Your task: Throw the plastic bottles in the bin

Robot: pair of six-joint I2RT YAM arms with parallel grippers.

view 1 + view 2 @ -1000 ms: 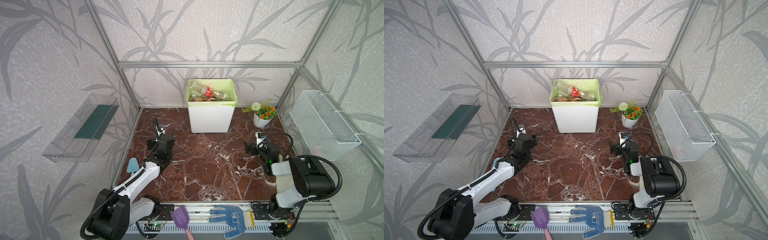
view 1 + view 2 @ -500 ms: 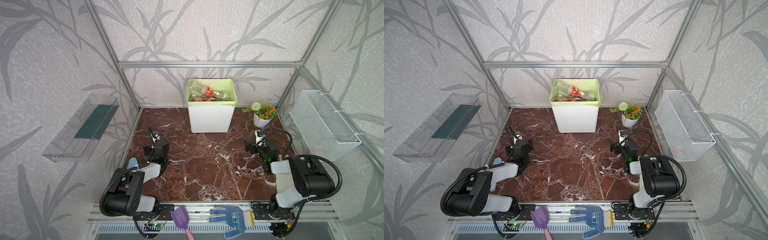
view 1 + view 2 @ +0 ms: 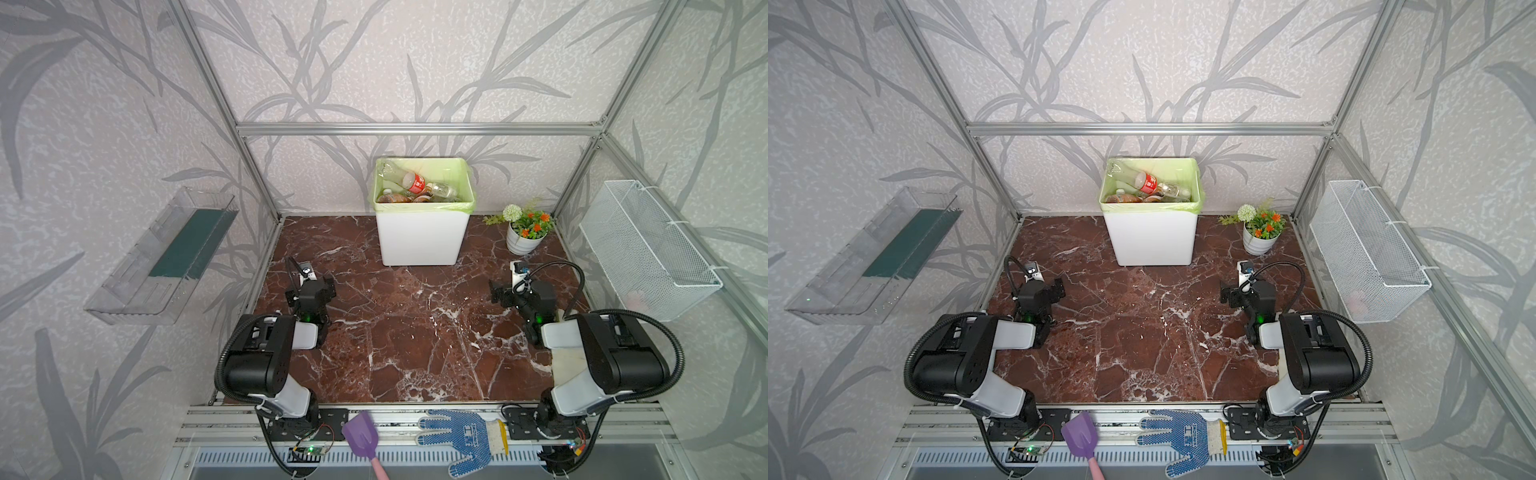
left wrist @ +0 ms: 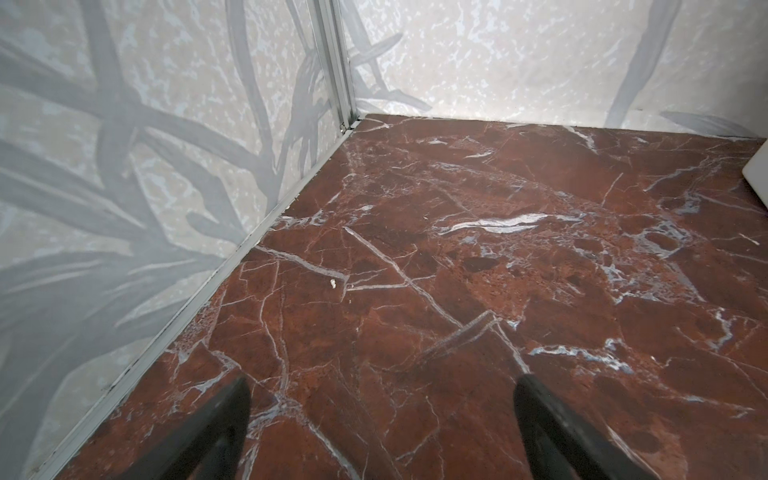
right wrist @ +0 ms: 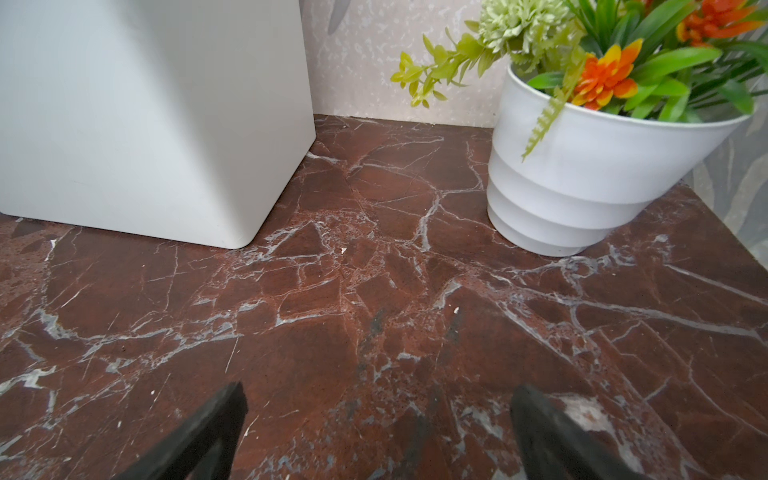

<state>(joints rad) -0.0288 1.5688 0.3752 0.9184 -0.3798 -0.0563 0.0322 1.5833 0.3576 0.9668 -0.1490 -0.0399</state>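
**Bottles in the bin, both claws spread and empty**

The plastic bottles [image 3: 413, 185] lie heaped inside the bin [image 3: 419, 241], which stands at the far middle of the surface [image 3: 415, 332]. A clear one with a red label rests on top, with brown ones under it, all within the green liner [image 3: 424, 206] folded over the rim. In both top views no bottle shows anywhere on the marble, though the strip behind the bin is hidden.

The left claw [image 4: 381, 384] hangs low over bare marble on the left side, its jaws spread wide with nothing between them. The right claw [image 5: 378, 390] is likewise spread and empty on the right side, facing the gap between the bin and the flower pot [image 5: 582, 166].

Judged from this, the throwing step appears done and the task is complete or very nearly so. The next move calls for little: a check that nothing lies hidden behind the bin, and otherwise rest, keeping clear of the pot.
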